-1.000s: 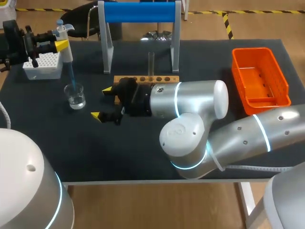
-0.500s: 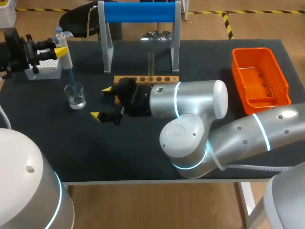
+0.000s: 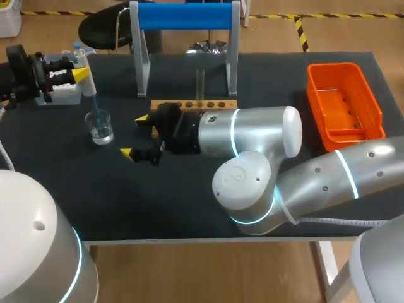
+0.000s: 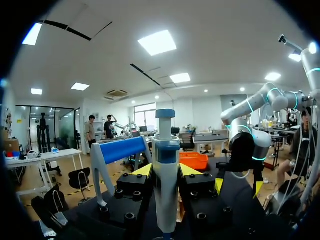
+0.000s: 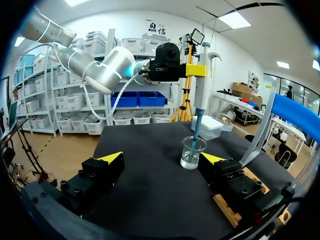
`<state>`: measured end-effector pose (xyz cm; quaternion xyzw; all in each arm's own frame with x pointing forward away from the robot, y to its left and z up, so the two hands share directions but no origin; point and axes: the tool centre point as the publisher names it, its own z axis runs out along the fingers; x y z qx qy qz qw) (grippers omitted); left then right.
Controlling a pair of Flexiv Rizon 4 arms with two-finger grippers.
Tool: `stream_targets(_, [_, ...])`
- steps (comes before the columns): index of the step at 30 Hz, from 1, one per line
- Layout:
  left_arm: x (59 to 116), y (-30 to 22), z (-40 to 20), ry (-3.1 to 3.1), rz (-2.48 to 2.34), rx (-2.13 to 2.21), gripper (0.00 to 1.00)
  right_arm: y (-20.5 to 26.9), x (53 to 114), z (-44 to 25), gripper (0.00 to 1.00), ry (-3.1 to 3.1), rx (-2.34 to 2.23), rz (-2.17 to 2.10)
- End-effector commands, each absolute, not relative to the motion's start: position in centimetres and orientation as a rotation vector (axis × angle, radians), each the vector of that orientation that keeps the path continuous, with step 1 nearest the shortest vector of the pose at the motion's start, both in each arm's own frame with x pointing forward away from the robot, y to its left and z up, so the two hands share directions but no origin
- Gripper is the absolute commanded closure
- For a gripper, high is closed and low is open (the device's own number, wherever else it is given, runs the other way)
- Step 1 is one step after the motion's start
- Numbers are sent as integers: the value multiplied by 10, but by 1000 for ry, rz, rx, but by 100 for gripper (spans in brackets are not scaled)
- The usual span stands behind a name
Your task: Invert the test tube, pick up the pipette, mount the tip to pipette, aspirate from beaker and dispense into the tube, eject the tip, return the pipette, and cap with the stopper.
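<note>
My left gripper (image 3: 77,71) is shut on the white pipette (image 3: 89,83) at the table's far left and holds it upright. The pipette's blue tip (image 3: 95,106) reaches down into the glass beaker (image 3: 100,127), which holds clear liquid. In the left wrist view the pipette (image 4: 165,172) stands between that gripper's (image 4: 165,171) fingers. My right gripper (image 3: 135,136) hovers open and empty, right of the beaker and in front of the wooden rack (image 3: 193,105). The test tube (image 3: 200,82) stands upright in the rack. From the right gripper (image 5: 162,158), the beaker (image 5: 192,152) and tip (image 5: 195,125) lie ahead.
A white tip box (image 3: 62,93) sits behind the left gripper. The blue-topped stand (image 3: 185,16) rises behind the rack. An orange basket (image 3: 344,106) is at the far right. My right arm's big joints (image 3: 252,164) cover the table's middle.
The left gripper has lowered the pipette, so the tip sits deeper in the beaker. The right arm has not moved.
</note>
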<state>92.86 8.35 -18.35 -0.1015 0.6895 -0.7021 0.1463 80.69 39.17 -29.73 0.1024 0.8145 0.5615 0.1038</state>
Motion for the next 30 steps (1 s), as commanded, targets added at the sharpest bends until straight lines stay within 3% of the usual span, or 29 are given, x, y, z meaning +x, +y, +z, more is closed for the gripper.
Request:
stream_targets(1, [932, 84, -187, 1989, -2036, -277, 100, 391, 807, -297, 0, 2406, 301, 1655])
stream_targets(30, [934, 84, -198, 1998, -2050, -301, 100, 391, 807, -297, 0, 2406, 301, 1655])
